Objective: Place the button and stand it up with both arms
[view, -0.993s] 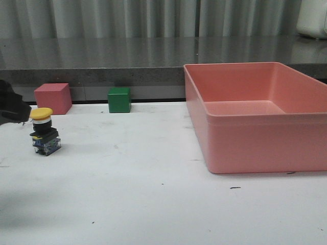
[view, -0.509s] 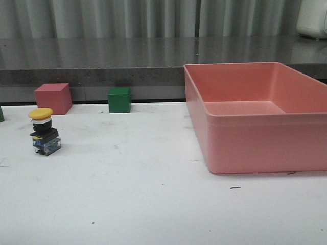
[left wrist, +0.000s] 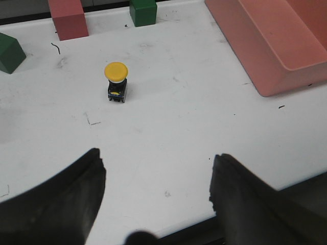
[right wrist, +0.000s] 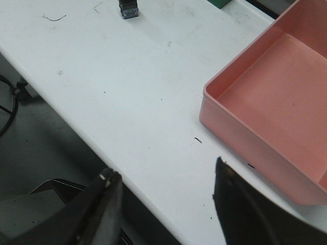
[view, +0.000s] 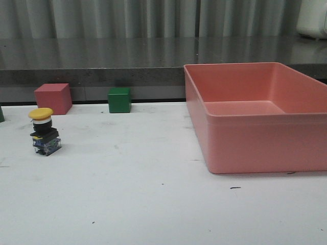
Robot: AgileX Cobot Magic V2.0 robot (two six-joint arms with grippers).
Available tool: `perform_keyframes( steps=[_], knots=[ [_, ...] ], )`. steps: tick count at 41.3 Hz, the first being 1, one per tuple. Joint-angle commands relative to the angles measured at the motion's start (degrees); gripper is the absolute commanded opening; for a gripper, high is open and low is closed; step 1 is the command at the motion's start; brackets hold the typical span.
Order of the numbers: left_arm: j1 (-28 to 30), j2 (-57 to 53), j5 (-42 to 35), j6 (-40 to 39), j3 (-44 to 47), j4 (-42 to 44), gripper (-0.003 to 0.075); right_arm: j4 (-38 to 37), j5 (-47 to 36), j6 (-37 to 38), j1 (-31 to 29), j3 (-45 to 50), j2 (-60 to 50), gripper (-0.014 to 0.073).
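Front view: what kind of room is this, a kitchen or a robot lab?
Probably a robot lab. There is a plain white table with only practice things on it: a yellow button, colored blocks and an empty pink bin. No food or dishes show.

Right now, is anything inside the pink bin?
Nothing shows inside the bin: the front view shows only part of its bare floor beyond the near wall, which hides the near strip. The right wrist view shows more floor, also bare. The button stands outside on the table.
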Motion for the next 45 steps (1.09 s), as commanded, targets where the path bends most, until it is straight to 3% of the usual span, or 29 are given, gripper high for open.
perform_keyframes(
  steps=[1,21,34,39,45],
  knots=[
    [-0.31,0.11,-3.36,-0.78,-1.80,-0.34,0.0442,-0.91,-3.34,-0.22,-0.23,-1.47,-0.21,0.0426],
    [-0.31,0.11,-3.62,-0.78,-1.80,-0.34,0.0442,-0.91,-4.44,-0.15,-0.23,-1.47,-0.16,0.0421],
    [-0.31,0.11,-3.74,-0.78,-1.80,-0.34,0.0437,-0.91,-6.53,0.08,-0.23,-1.47,-0.16,0.0265],
    [-0.31,0.11,-3.74,-0.78,-1.80,-0.26,0.0346,-0.91,-6.53,0.08,-0.23,-1.47,-0.16,0.0178],
    [-0.31,0.11,-3.74,-0.78,-1.80,-0.26,0.0137,-0.91,-6.53,0.08,-0.23,-1.47,-0.16,0.0028]
  ],
)
